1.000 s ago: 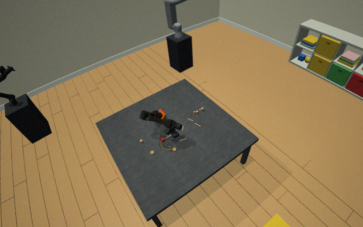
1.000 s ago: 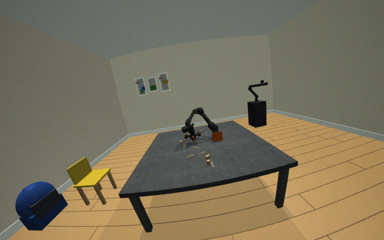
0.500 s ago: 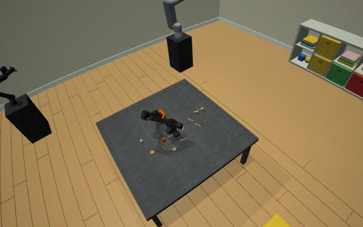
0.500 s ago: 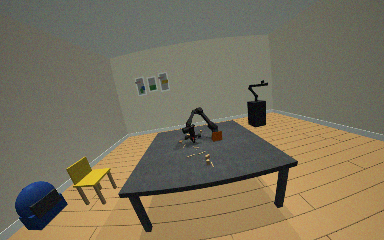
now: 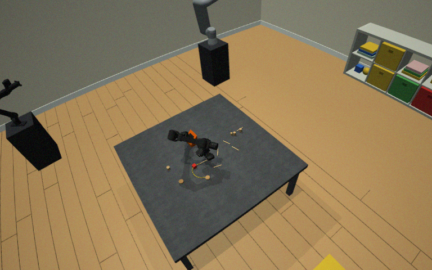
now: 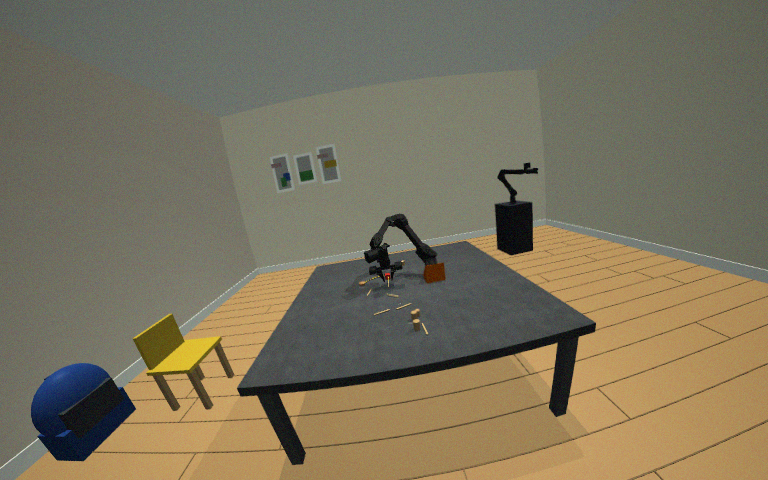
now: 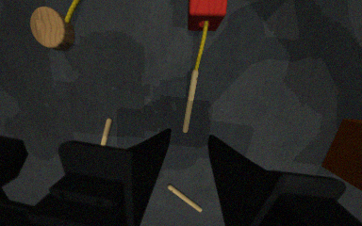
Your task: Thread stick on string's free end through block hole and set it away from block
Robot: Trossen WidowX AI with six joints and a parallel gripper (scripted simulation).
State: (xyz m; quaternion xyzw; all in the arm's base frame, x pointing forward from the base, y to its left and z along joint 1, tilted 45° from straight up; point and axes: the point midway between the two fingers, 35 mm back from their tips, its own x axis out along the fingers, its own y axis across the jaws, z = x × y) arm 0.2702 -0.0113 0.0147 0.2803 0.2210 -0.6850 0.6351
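The red block sits on the table. The yellow string runs from the round wooden button to the block and comes out of the hole on the side toward my gripper. The thin stick on the string's end lies outside the block, with a short length of string between them. My gripper is partly open and holds nothing. The stick's free end is just ahead of the gap between the fingertips in the wrist view.
Loose sticks lie nearby, one left of the fingers and one between the fingers in the wrist view. An orange object stands by the arm's base. Small wooden pieces lie beyond the block.
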